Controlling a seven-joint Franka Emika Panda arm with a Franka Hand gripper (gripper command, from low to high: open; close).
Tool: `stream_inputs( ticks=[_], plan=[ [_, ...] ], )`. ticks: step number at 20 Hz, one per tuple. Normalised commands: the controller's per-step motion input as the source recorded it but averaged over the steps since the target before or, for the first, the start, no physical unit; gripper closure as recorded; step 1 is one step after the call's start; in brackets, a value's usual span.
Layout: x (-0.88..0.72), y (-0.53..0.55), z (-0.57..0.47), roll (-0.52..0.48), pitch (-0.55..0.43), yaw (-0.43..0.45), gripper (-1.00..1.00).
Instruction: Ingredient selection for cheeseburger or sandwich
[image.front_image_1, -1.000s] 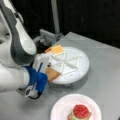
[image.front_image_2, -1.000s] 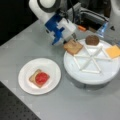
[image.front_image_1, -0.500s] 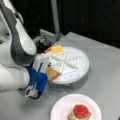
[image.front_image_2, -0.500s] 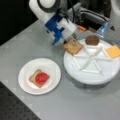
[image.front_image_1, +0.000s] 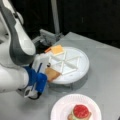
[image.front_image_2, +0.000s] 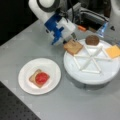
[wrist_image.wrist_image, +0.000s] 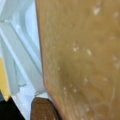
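My gripper (image.front_image_1: 48, 69) (image.front_image_2: 73, 41) is down at the near rim of the white segmented tray (image.front_image_1: 82, 67) (image.front_image_2: 87, 77), open beside a tan bread square (image.front_image_1: 52, 74) (image.front_image_2: 72, 47) that juts slightly over the rim. That bread (wrist_image.wrist_image: 82, 60) fills most of the wrist view. The tray also holds an orange cheese square (image.front_image_1: 57, 50) (image.front_image_2: 113, 51) and a dark-brown patty (image.front_image_2: 92, 40). On the white paper plate (image.front_image_1: 62, 107) (image.front_image_2: 53, 72) sits the sandwich (image.front_image_1: 80, 113) (image.front_image_2: 40, 78): bread at the bottom, a green edge, and a red tomato disc on top.
The arm's white and blue body (image.front_image_1: 17, 62) (image.front_image_2: 53, 17) leans over the tray's side. A grey metal bracket and post (image.front_image_1: 50, 35) (image.front_image_2: 91, 16) stand behind the tray. The grey table (image.front_image_1: 105, 57) (image.front_image_2: 75, 102) ends at a dark perforated edge (image.front_image_2: 15, 107).
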Motion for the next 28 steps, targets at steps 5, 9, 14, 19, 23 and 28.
stream_inputs(
  ticks=[5,9,14,19,23,28],
  plan=[
    [0.24,-0.27,-0.09,0.288,-0.020,0.067,-1.00],
    [0.23,-0.23,-0.08,0.300,-0.017,0.064,-1.00],
    [0.22,-0.17,-0.10,0.319,-0.018,0.055,-1.00],
    [0.21,-0.14,-0.10,0.312,-0.029,0.056,-1.00],
    [0.21,-0.14,-0.06,0.279,-0.041,0.073,-1.00],
    [0.21,-0.16,-0.05,0.253,-0.041,0.082,-1.00]
  ],
)
